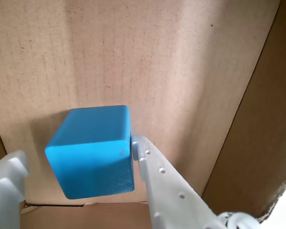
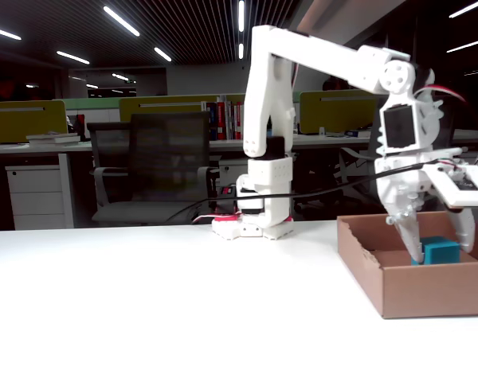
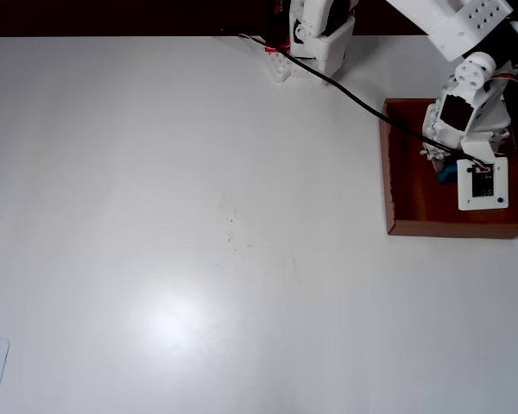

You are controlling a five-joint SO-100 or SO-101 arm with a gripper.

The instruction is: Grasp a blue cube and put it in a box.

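The blue cube (image 1: 93, 150) sits low in the frame of the wrist view, over the cardboard floor of the box (image 1: 181, 71). The tool (image 1: 74, 164) looks spread: one finger touches the cube's right face, the other stands clear at lower left. In the fixed view the cube (image 2: 440, 251) is inside the box (image 2: 430, 290), at the right edge. My reading: release is under way; widen fully, then lift straight up so neither finger drags the cube
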